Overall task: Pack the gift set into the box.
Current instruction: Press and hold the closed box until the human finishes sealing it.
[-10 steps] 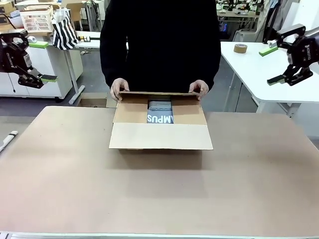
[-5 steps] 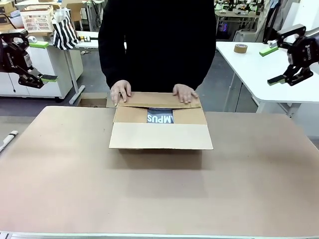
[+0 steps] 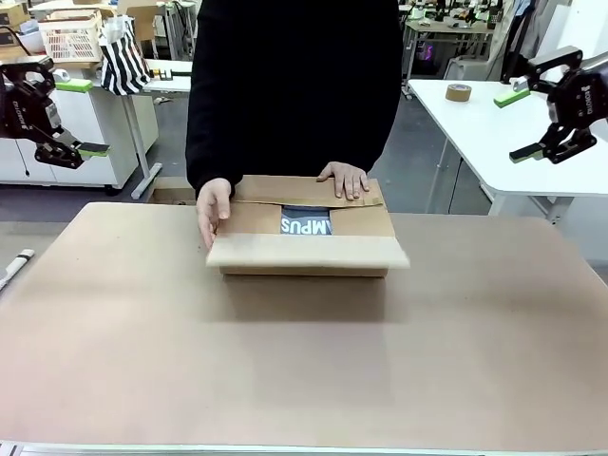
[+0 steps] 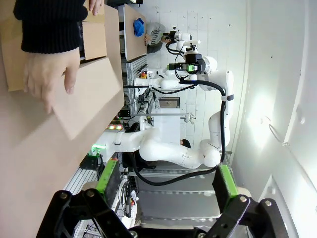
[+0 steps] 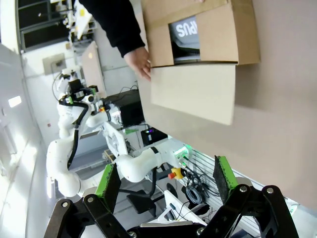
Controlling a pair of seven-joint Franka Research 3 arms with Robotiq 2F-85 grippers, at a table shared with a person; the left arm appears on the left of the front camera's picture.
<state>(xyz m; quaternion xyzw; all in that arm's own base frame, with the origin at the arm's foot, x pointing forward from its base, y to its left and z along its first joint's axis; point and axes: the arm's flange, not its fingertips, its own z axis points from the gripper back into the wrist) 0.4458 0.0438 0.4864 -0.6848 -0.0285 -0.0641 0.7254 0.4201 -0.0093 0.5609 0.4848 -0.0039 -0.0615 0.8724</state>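
**Front view: box at mid-table under a person's hands, both grippers empty at the frame edges**

At the far left edge, in the upper part of the frame, the left gripper hangs off the table's side. Its jaws are spread wide with nothing between them. Just right of it, in the upper left background, stand a white basket and a black-and-white striped bag.

The brown table takes up the lower half of the frame, and the box sits at its far middle. One hand of the person grips the left end of the near flap, which is partly raised and slightly blurred. The other hand lies flat on the far flap, which is folded down over the opening. The gift set lies inside the box and shows in the gap between the two flaps, its dark pack reading "MPUS" in white.

Further right, a roll of tape lies on a white table. At the upper right edge the right gripper is released, wide apart and holding nothing.

In the left wrist view, that gripper's green pads stand well apart at the bottom of the frame, with the box and the gripping hand in the upper left corner. In the right wrist view the pads are likewise apart at the bottom, and the box with its white lettering is in the upper right.
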